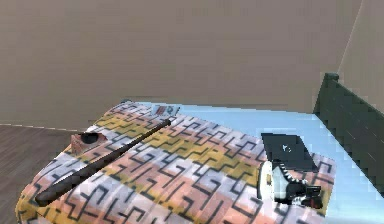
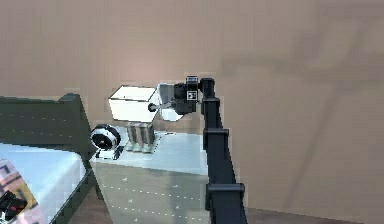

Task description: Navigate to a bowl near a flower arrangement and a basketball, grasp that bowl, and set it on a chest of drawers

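Note:
In the arm side view a pale chest of drawers [image 2: 165, 165] stands against the wall beside a bed. My dark arm [image 2: 222, 170] rises from the bottom edge and ends above the chest's top. The gripper [image 2: 158, 104] sits left of the two white squares [image 2: 186, 95]. A pale rounded thing [image 2: 173, 113] shows just under the gripper's body, above the chest. A white box-like thing [image 2: 130, 100] stands right at the fingers, so I cannot tell whether the gripper holds anything.
A round dark-rimmed clock-like thing [image 2: 104, 138] stands on the chest's left end. The dark headboard [image 2: 40, 120] adjoins the chest. In the forward view the patterned bed [image 1: 200, 165] carries a long bat [image 1: 110, 160], a small dark dish [image 1: 90, 138] and a black flat device [image 1: 288, 150].

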Controlling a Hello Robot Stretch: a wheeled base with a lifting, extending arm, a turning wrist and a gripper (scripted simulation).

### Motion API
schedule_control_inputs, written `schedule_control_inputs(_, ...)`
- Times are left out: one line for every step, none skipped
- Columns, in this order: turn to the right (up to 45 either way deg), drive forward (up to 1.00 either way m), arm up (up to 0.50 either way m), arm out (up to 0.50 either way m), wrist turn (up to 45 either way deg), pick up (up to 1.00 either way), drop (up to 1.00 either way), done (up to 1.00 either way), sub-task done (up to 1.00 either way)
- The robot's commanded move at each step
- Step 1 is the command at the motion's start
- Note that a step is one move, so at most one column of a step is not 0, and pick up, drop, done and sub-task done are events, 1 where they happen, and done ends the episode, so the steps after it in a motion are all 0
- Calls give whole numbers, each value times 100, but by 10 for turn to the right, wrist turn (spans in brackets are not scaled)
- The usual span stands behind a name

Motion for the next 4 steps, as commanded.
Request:
schedule_control_inputs(0,0,0,0,0,100,0,0,0)
schedule_control_inputs(0,0,10,0,0,0,0,0,0)
schedule_control_inputs(0,0,12,0,0,0,0,0,0)
schedule_control_inputs(0,0,0,0,-450,0,0,0,0)
